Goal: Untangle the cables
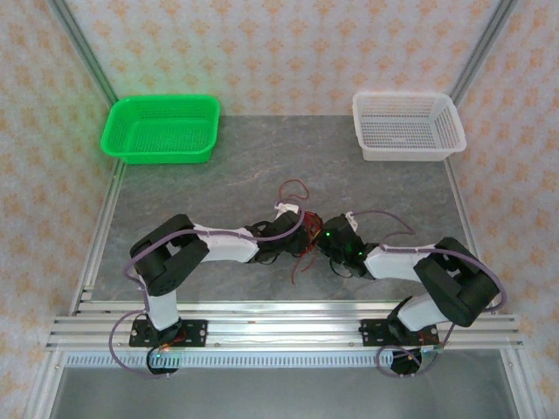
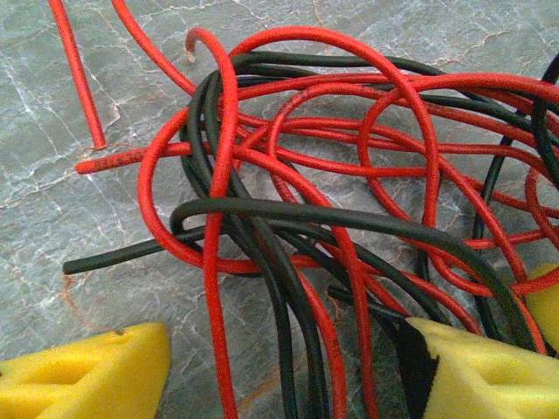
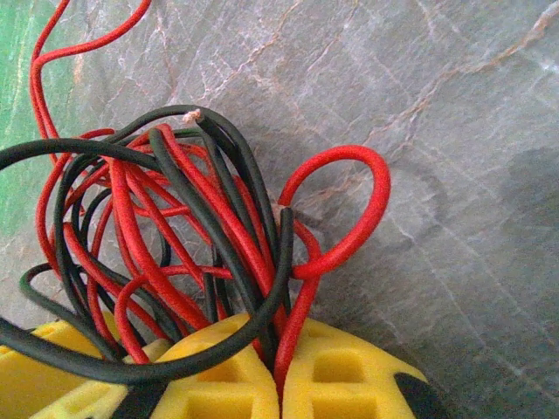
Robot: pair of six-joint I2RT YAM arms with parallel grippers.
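Right gripper (image 3: 278, 336) clenched on cables (image 3: 175, 218), left gripper (image 2: 286, 336) released astride them; I fear pulling now only tightens loops.

Grey marbled table (image 1: 218, 183); green basket (image 1: 157, 150) at far left, white basket (image 1: 410, 148) at far right; left arm (image 1: 223, 243) and right arm (image 1: 410, 262) bent inward, meeting mid-table over tangled red and black cables (image 1: 306, 247); one red loop poking toward the far side.
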